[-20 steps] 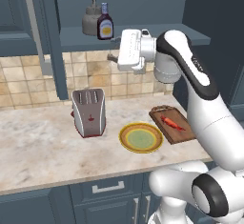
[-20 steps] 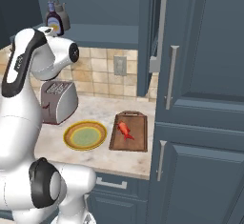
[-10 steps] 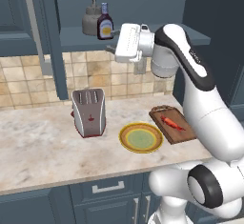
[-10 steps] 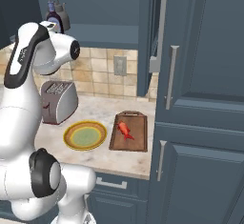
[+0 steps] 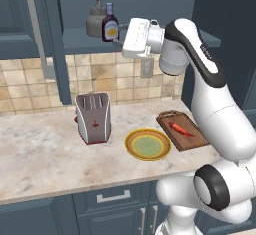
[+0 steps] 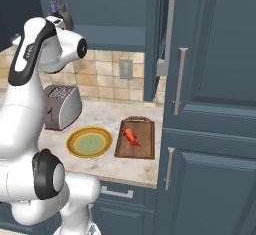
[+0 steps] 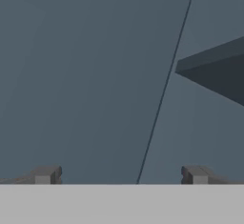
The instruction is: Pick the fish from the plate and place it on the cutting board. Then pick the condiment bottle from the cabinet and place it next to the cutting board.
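Gripper [image 7: 121,176] is raised to the cabinet [image 5: 150,39] shelf, jaws spread wide and nothing held between them. First half looks settled: the fish [image 5: 181,128] is seen lying on the cutting board [image 5: 183,130], and the plate [image 5: 148,144] beside it is bare. What is left is the bottle [image 5: 110,25], upright on the shelf just beside a grey pot [image 5: 95,24], yet to be gripped and set down next to the board.

On the counter [image 5: 45,154]: toaster [image 5: 93,117], plate [image 5: 148,144], cutting board [image 5: 183,130]. Up on the cabinet [image 5: 80,39] shelf: condiment bottle [image 5: 110,28], grey pot [image 5: 95,22].
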You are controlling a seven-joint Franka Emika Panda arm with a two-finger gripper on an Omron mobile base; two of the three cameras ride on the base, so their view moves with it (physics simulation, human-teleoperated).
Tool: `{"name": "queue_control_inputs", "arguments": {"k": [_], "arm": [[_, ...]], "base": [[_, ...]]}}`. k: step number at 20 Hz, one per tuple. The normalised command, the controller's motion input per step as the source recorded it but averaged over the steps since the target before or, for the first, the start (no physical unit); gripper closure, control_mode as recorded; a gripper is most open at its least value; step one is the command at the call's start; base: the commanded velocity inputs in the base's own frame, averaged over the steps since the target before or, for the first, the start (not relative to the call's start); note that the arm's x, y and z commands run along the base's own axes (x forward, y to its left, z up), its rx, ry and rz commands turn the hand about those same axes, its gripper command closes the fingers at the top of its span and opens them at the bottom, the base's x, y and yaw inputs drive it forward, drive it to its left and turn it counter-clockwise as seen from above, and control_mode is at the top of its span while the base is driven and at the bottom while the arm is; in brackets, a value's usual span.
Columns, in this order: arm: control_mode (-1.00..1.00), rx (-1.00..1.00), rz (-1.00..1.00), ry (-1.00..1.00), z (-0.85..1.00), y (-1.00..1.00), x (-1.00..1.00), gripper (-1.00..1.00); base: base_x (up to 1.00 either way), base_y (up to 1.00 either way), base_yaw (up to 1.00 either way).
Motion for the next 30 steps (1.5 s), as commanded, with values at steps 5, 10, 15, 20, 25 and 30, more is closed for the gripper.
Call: {"name": "queue_control_inputs", "arguments": {"k": [5,10,15,20,25,30], "arm": [[-1.00,0.04,-0.01,0.00,0.19,-0.05,0.12,-1.00],[-1.00,0.03,-0.02,0.00,0.14,-0.02,0.15,-1.00],[-1.00,0.02,-0.02,0.00,0.11,-0.05,0.17,-1.00],[-1.00,0.02,-0.02,0.00,0.05,-0.07,0.16,-1.00],[-1.00,0.02,-0.02,0.00,0.05,-0.09,0.11,-1.00],[-1.00,0.02,-0.04,0.00,0.10,-0.07,0.03,-1.00]], "base": [[0.00,0.00,0.00],[0.00,0.00,0.00],[0.00,0.00,0.00],[0.00,0.00,0.00],[0.00,0.00,0.00],[0.00,0.00,0.00]]}}
